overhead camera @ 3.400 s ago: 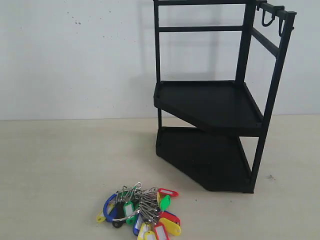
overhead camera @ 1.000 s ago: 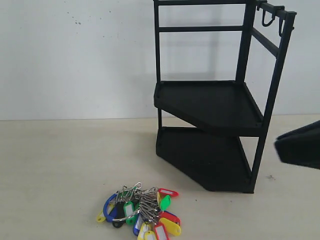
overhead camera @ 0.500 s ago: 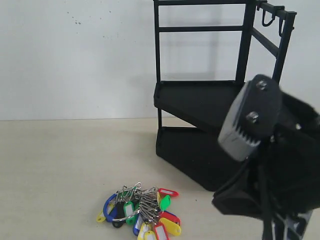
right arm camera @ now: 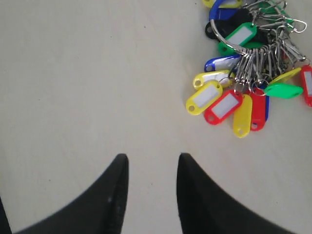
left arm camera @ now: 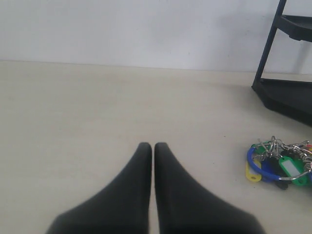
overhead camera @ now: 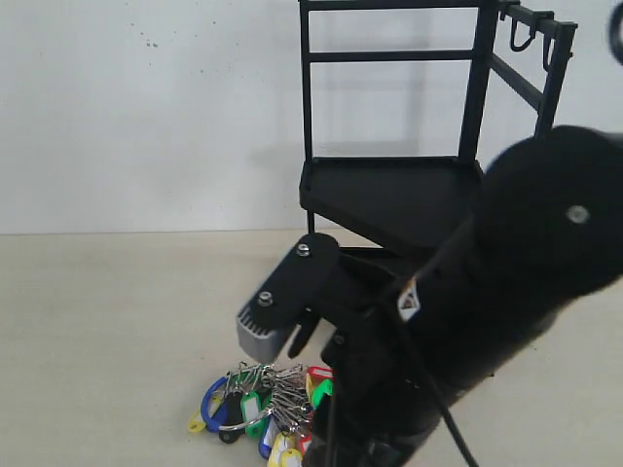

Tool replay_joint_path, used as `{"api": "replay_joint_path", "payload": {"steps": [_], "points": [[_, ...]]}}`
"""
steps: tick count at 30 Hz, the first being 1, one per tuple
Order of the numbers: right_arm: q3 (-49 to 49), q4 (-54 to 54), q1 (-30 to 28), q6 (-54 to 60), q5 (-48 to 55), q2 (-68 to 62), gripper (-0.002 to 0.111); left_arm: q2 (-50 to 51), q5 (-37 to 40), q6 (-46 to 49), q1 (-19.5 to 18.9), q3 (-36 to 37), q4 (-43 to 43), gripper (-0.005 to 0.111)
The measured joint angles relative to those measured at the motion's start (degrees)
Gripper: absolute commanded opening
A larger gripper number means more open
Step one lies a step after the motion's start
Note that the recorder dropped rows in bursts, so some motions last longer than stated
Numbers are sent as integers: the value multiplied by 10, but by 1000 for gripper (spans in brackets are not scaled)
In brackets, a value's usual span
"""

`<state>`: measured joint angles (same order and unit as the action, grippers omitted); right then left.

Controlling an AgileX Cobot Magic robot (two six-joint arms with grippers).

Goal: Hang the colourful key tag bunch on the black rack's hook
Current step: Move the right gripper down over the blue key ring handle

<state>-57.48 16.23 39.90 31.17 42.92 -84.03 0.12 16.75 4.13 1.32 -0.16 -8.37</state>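
Note:
The colourful key tag bunch (overhead camera: 251,409) lies on the table in front of the black rack (overhead camera: 308,97). The hook (overhead camera: 521,39) hangs from the rack's top right bar beside its twin. My right arm (overhead camera: 506,321) reaches across the lower rack, its wrist camera (overhead camera: 273,313) just above the bunch. In the right wrist view the right gripper (right arm camera: 150,158) is open over bare table, with the bunch (right arm camera: 248,73) ahead and off to one side. My left gripper (left arm camera: 149,145) is shut on nothing; the bunch (left arm camera: 282,163) lies well off to its side near the rack's foot (left arm camera: 287,92).
A white wall (overhead camera: 146,117) stands behind the beige table (overhead camera: 107,321). The rack's lower tier and the lower part of its front right post are hidden behind my right arm in the exterior view.
My right arm has swung in from the right edge and moved left and down over the bunch, now covering the rack's lower part. The bunch has not moved.

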Motion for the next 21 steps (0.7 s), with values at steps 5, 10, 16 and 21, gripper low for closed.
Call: {"api": "replay_joint_path", "payload": {"steps": [5,10,16,21], "points": [[-65,-20,0,-8,8,-66,34,0,0,0,0,0,0,4],[-103,-37,0,1,-2,-128,34,0,0,0,0,0,0,4],[-152,-42,11,29,-21,-205,34,0,0,0,0,0,0,4],[-199,-51,52,50,-53,-257,34,0,0,0,0,0,0,4]]}}
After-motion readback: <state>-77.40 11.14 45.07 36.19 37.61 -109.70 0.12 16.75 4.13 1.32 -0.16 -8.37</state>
